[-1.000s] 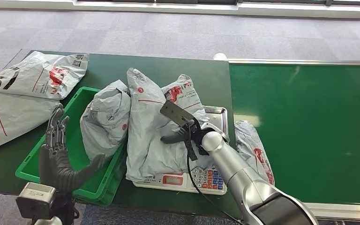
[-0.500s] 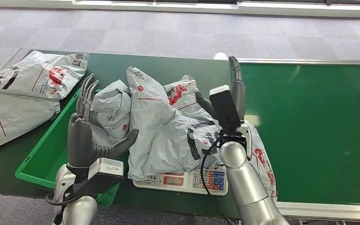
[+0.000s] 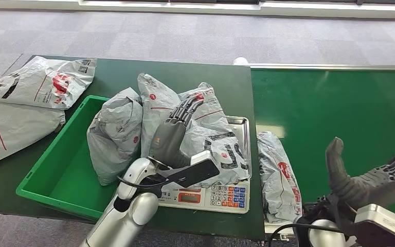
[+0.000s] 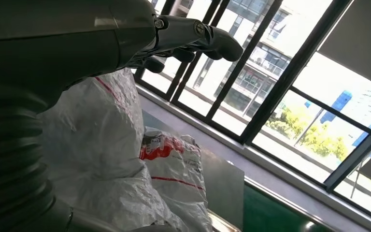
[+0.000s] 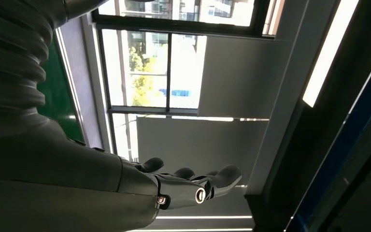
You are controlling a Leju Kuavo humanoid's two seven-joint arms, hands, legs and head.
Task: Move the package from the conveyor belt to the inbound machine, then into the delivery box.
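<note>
The left robot hand (image 3: 172, 135) is raised, fingers (image 3: 187, 108) extended and close together, against the grey package (image 3: 205, 139) heaped on the scale (image 3: 221, 195); it grips nothing (the left wrist view shows the fingertips (image 4: 217, 41) free above the crumpled plastic (image 4: 106, 145)). The scale, with its steel pan (image 3: 240, 128) and keypad (image 3: 228, 194), stands on the dark green counter (image 3: 118, 74) just beside the conveyor belt (image 3: 339, 118). A second package (image 3: 115, 134) leans over the right wall of the green box (image 3: 56, 175), touching the heap on the scale. A third package (image 3: 277, 175) lies along the near left edge of the belt, close against the scale. Two more bags (image 3: 31, 98) rest at the counter's far left corner. The right robot hand (image 3: 375, 177) hovers palm-up over the belt's near right part, thumb raised and fingers spread, empty (the right wrist view shows its open fingers (image 5: 198, 186) against ceiling and windows).
</note>
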